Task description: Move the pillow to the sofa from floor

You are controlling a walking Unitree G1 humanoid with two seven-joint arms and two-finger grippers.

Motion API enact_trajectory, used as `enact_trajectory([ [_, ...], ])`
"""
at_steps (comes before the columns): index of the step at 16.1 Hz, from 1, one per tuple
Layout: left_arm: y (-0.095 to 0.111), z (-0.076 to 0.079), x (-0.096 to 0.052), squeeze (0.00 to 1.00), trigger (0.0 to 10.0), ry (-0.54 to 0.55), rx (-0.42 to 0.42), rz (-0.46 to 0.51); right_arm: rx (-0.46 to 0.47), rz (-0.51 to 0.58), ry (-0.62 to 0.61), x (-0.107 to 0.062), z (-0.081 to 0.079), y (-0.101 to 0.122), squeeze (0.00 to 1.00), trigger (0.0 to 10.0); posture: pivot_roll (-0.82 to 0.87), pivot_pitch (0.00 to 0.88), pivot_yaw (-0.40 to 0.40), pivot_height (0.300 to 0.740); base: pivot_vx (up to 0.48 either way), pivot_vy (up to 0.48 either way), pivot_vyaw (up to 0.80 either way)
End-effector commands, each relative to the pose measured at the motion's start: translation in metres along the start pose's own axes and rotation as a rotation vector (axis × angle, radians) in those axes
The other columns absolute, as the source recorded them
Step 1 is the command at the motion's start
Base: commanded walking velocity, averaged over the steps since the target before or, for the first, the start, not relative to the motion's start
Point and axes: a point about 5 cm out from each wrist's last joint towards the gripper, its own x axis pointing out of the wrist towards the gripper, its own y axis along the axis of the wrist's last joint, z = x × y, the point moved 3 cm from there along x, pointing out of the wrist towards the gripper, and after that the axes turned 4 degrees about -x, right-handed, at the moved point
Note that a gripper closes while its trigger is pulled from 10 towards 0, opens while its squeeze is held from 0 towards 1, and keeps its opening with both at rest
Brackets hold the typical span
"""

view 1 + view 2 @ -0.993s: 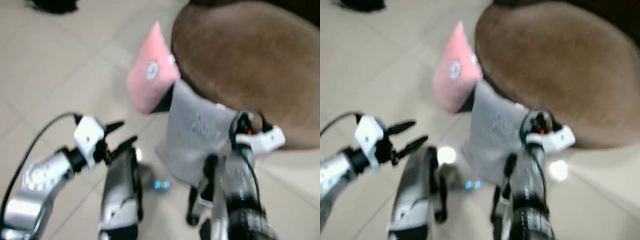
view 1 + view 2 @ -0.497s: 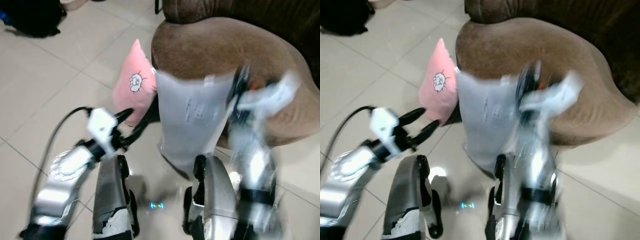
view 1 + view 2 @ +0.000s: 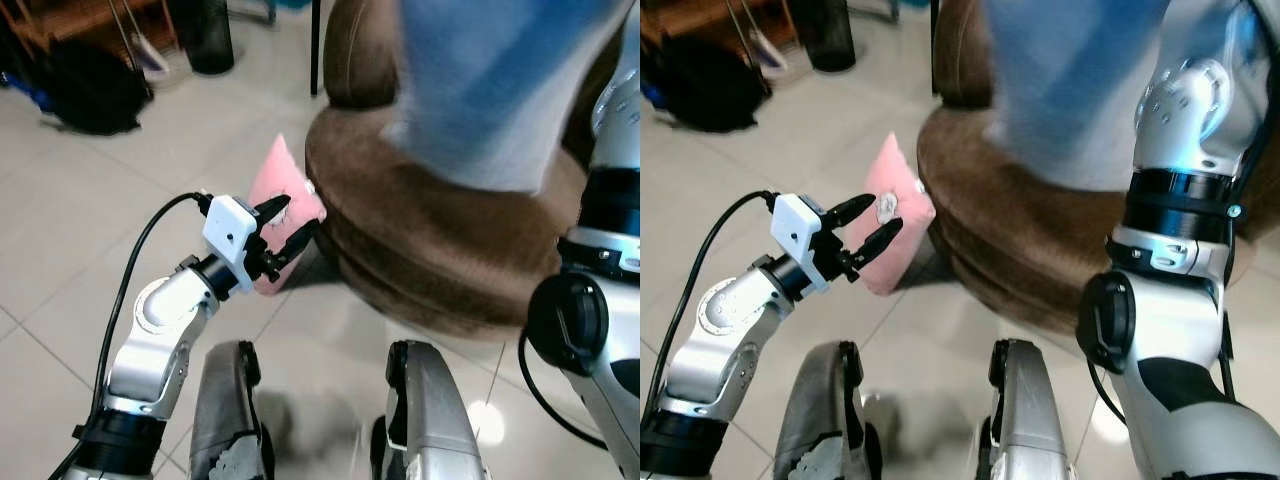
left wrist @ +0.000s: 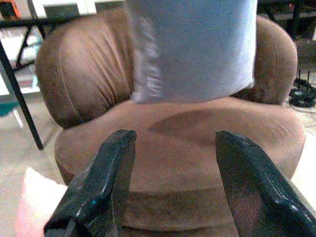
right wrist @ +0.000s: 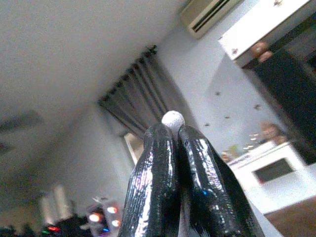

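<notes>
We note a pink cushion (image 3: 283, 205) with a small round motif, standing on edge on the floor (image 3: 70, 250). A black bag (image 3: 88, 88) lies well apart beside wooden shelving (image 3: 75, 18). A dark cylinder (image 3: 208, 40) stands nearby. Overhead we see curtains (image 5: 140, 106) and an air conditioner (image 5: 205, 15).

Blurred grey pillow (image 3: 490, 90), top cropped

The grey pillow (image 4: 192, 47) hangs above the brown sofa (image 4: 197, 143) seat, with open room under it. A pink pillow (image 3: 283, 205) blocks the floor (image 3: 90, 220) beside the sofa.
</notes>
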Motion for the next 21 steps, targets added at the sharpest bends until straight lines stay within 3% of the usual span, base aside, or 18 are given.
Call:
enact_trajectory([
  [1, -0.006, 0.001, -0.001, 0.0, 10.0, 0.009, 0.005, -0.014, -0.065, -0.024, -0.008, -0.01, 0.007, -0.011, 0.0, 0.0, 0.05, 0.041, -0.016, 0.531, 0.0, 0.0, 0.0],
  [2, -0.009, 0.002, -0.001, 0.0, 10.0, 0.025, 0.008, -0.023, -0.139, -0.172, -0.027, -0.036, 0.021, -0.048, 0.0, 3.3, 0.05, 0.039, -0.016, 0.531, 0.0, 0.0, 0.0],
  [3, -0.01, 0.0, -0.001, 0.0, 10.0, 0.043, 0.015, -0.026, -0.156, -0.27, -0.036, -0.057, 0.028, -0.072, 0.0, 10.0, 0.05, 0.037, -0.016, 0.531, 0.0, 0.0, 0.0],
  [5, -0.014, -0.003, 0.001, 0.0, 10.0, 0.098, 0.026, -0.033, -0.207, -0.589, -0.105, -0.142, 0.056, -0.14, 0.0, 10.0, 0.05, 0.032, -0.024, 0.531, 0.0, 0.0, 0.0],
  [7, -0.016, -0.008, 0.004, 0.0, 10.0, 0.141, 0.04, -0.042, -0.236, -0.763, -0.153, -0.201, 0.073, -0.165, 0.0, 10.0, 0.06, 0.029, -0.036, 0.531, 0.0, 0.0, 0.0],
  [10, -0.017, -0.016, 0.002, 0.0, 10.0, 0.193, 0.043, -0.063, -0.159, -0.784, -0.172, -0.216, 0.076, -0.158, 0.0, 10.0, 0.08, 0.026, -0.042, 0.536, 0.0, 0.0, 0.0],
  [13, -0.015, -0.022, 0.006, 0.0, 10.0, 0.257, 0.061, -0.062, -0.177, -0.737, -0.169, -0.209, 0.071, -0.143, 0.0, 10.0, 0.07, 0.024, -0.048, 0.571, 0.0, 0.0, 0.0],
  [21, -0.013, -0.027, 0.007, 0.0, 10.0, 0.325, 0.062, -0.069, -0.181, -0.75, -0.162, -0.202, 0.064, -0.139, 0.0, 10.0, 0.08, 0.024, -0.064, 0.646, 0.0, 0.0, 0.0],
])
